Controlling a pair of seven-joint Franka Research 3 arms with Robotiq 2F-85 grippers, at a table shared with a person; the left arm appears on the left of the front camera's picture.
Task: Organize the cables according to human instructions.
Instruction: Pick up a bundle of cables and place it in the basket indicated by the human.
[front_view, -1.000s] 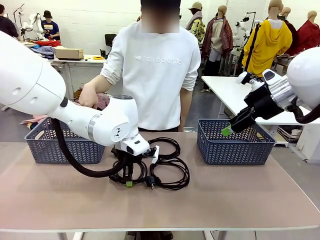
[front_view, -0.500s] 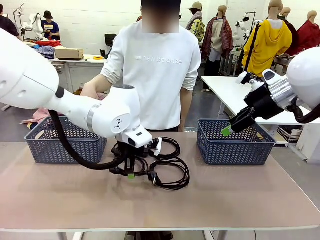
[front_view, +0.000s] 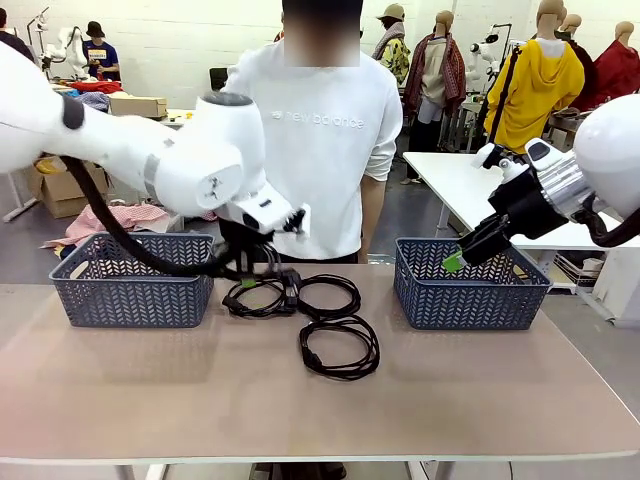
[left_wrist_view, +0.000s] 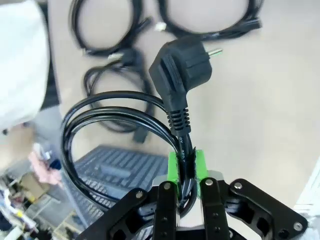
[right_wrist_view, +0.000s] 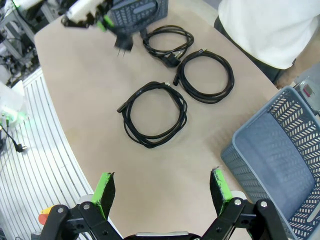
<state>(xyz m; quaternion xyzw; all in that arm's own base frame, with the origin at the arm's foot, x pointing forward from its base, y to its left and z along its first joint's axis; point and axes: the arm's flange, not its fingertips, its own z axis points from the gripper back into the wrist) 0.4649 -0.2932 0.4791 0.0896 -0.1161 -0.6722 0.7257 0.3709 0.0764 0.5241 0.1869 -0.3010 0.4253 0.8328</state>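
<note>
While the left gripper is pressed together on the held cable, its green pads pinch the cord directly behind the angled plug. The plug points away from the fingers. The remainder of the held cable curves back past the gripper in a double loop. Whether that loop touches the table cannot be told.

The left gripper sits over the far left part of the table, just right of the left basket. Three more cables lie coiled flat on the tabletop. The left coil lies beneath the left gripper. The middle coil lies just right of it, toward the far edge. The near coil lies closer to the robot's side, near the middle coil.

The right gripper has its fingers spread wide with nothing between them. It hangs raised at the right of the scene, above the right basket and well apart from all the cables.

A person in a white sweatshirt stands at the far edge of the table, between the two baskets.
</note>
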